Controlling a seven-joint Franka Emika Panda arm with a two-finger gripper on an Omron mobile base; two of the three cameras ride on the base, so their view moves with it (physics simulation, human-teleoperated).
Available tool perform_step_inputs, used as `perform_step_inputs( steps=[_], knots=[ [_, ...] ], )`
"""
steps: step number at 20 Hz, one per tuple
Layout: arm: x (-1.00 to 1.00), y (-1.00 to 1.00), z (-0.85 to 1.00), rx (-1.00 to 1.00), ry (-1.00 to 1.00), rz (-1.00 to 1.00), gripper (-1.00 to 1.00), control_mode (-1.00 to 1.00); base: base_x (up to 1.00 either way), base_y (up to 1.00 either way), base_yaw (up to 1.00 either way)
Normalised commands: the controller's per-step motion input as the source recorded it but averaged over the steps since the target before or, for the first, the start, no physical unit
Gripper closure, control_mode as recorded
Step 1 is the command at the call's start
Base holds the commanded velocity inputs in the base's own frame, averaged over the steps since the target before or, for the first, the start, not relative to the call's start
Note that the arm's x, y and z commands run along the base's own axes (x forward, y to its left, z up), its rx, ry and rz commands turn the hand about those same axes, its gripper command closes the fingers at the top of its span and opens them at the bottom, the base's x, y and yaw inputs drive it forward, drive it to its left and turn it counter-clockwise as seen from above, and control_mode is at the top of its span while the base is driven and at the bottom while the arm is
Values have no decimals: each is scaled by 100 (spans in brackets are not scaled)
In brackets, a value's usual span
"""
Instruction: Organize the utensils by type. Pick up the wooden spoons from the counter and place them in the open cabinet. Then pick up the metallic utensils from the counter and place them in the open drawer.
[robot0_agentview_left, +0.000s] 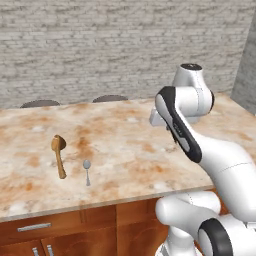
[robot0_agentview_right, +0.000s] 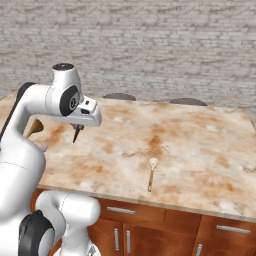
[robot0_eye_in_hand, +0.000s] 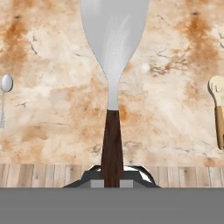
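Observation:
My gripper (robot0_eye_in_hand: 112, 175) is shut on the dark handle of a metallic utensil (robot0_eye_in_hand: 113, 52), whose broad silver head points away over the counter (robot0_eye_in_hand: 52, 131). In the right base view the gripper (robot0_agentview_right: 78, 128) hangs above the counter's left part with the utensil (robot0_agentview_right: 76, 136) held about level. A silver teaspoon (robot0_agentview_left: 87, 170) lies on the counter (robot0_agentview_left: 130, 145) next to a brown wooden spoon (robot0_agentview_left: 58, 155). The teaspoon (robot0_eye_in_hand: 4, 94) is at the hand view's left edge. A paler wooden spoon (robot0_agentview_right: 151, 172) lies near the front edge, and this spoon (robot0_eye_in_hand: 217, 109) is at the hand view's right. The open cabinet and the open drawer are out of view.
Two dark round seat tops (robot0_agentview_left: 40, 103) (robot0_agentview_left: 110, 98) stand beyond the counter's far edge, before a grey brick wall (robot0_agentview_left: 125, 45). Closed wooden fronts with silver handles (robot0_agentview_left: 34, 227) run under the counter. A grey panel (robot0_agentview_left: 247, 65) rises at the right.

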Motion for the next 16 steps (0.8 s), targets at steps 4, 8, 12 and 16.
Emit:
perform_step_inputs(
  steps=[4,8,12,16],
  knots=[
    [-13,-16,0,0,0,0,100,-100,0,0,0],
    [-21,-13,0,0,-3,0,100,-100,0,0,0],
    [-26,-11,0,0,-4,0,100,-100,0,0,0],
    [-28,-9,0,0,-4,0,100,-100,0,0,0]
  ],
)
